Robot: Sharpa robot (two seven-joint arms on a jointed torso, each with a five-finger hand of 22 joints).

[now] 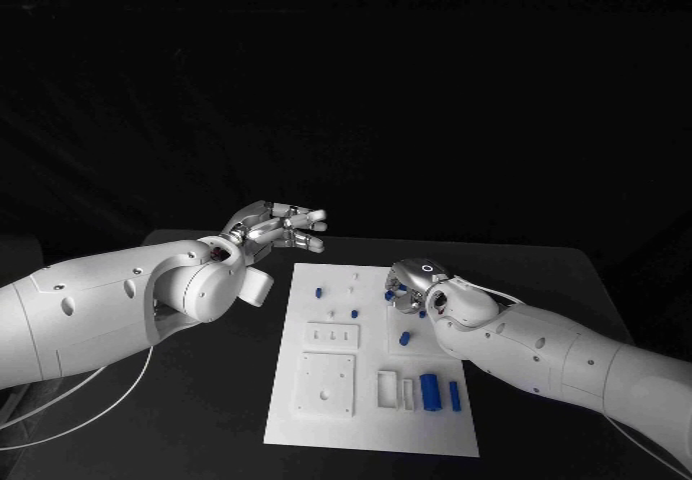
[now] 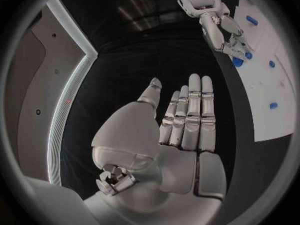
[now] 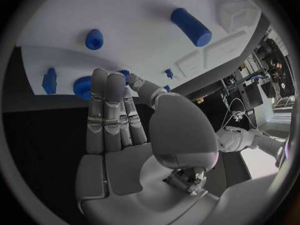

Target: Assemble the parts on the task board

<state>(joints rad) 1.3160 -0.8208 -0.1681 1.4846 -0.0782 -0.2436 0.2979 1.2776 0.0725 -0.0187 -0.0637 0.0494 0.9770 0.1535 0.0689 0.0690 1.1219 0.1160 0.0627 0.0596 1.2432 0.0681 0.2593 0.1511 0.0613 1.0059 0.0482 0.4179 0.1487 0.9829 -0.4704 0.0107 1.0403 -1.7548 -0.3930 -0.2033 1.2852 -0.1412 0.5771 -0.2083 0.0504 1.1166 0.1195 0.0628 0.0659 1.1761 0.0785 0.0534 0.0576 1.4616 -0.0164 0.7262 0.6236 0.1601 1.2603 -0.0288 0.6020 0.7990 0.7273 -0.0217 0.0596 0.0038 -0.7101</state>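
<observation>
Black bench (image 1: 216,400), dark backdrop behind it. White task board (image 1: 433,425) sits mid-bench, long axis running 12 to 6 in the head view.

Parts on the board, head view: small blue piece (image 1: 319,293) near the 10 o'clock corner, another blue piece (image 1: 405,339) just right of centre, and two blue cylinders (image 1: 431,392) lying side by side at the 5 o'clock end, next to a white rectangular block (image 1: 388,388). White square plate with holes (image 1: 327,382) at 7 o'clock, a smaller white slotted plate (image 1: 335,335) above it.

Right hand (image 1: 415,282) is over the board's upper right area, about 1 o'clock from board centre, fingers pointing down at the surface. Right wrist view: fingers (image 3: 106,112) straight and close together, thumb off to one side, palm bare. Fingertips are right at a blue gear-like part (image 3: 82,87); cannot tell if they touch it. No grip visible on anything. Same view also shows a blue cylinder (image 3: 191,26), a small round blue part (image 3: 94,39) and a blue piece (image 3: 49,80) at the board's edge.

Left hand (image 1: 277,226) is off the board, raised past its 11 o'clock corner, well apart from the parts. Left wrist view: fingers (image 2: 190,117) stretched out flat side by side, thumb apart, nothing held.
</observation>
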